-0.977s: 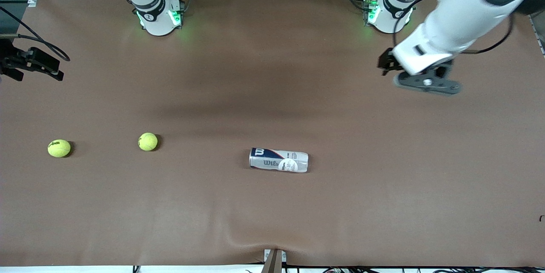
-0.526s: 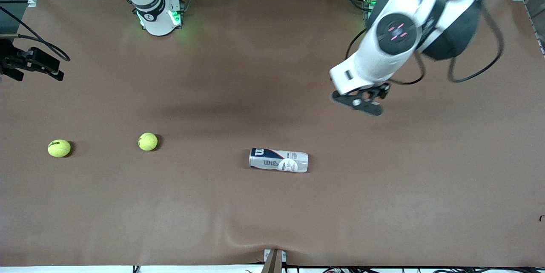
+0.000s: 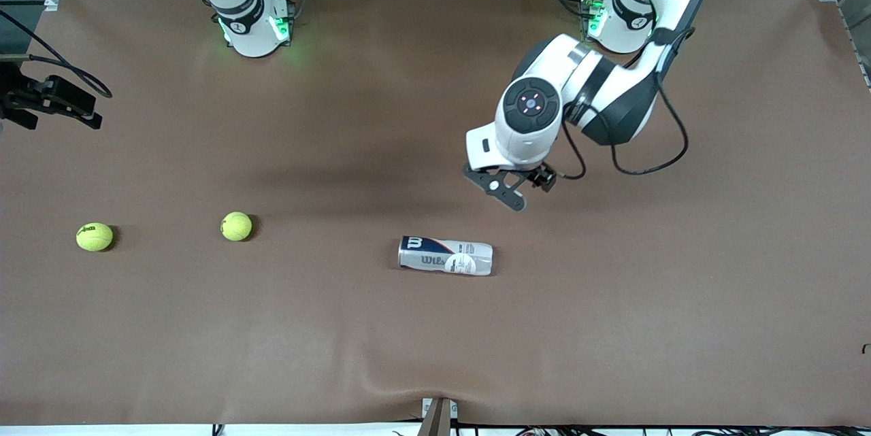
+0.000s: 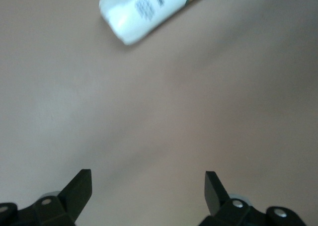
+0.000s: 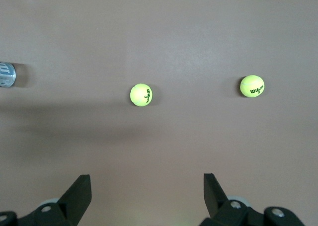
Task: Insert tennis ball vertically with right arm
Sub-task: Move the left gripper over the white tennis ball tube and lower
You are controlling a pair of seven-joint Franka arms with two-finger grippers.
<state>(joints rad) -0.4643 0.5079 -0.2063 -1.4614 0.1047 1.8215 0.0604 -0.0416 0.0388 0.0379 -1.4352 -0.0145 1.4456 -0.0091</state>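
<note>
While both balls (image 3: 236, 226) still lie loose at frame left and the can (image 3: 445, 256) lies flat at centre, my left end effector (image 3: 507, 186) hangs spread above it; my right end effector (image 5: 146, 198), spread too, grips nothing.

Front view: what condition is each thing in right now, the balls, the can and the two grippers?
Tennis ball can: lying on its side on the table, untouched.
Tennis ball nearer the can: resting on the table, free.
Tennis ball toward the right arm's end: resting on the table, free.
Left gripper: open, empty, above the table beside the can.
Right gripper: open, empty, high over the balls.
</note>
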